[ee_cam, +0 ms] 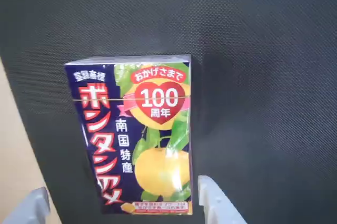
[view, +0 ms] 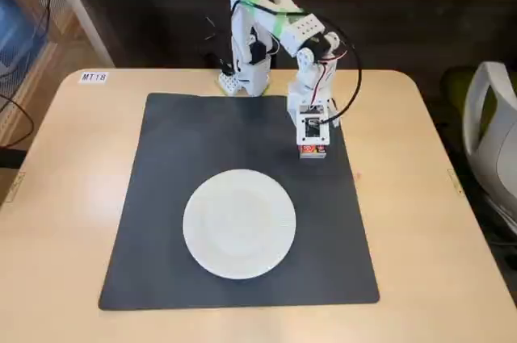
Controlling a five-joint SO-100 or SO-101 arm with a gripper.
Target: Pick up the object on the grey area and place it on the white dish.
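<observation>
The mat [view: 161, 198] lies mid-table. The dish [view: 239, 223] sits on it toward the table's near edge; the box [view: 313, 149] lies nearer the far right corner.

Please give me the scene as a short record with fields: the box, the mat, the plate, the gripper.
box: small printed box, dark blue with yellow fruit and red letters, flat on the mat near its right edge in the fixed view
mat: dark grey mat on a light wooden table
plate: white plate, nothing on it
gripper: gripper directly above the box; jaws open, one on each side of the box's far end
</observation>
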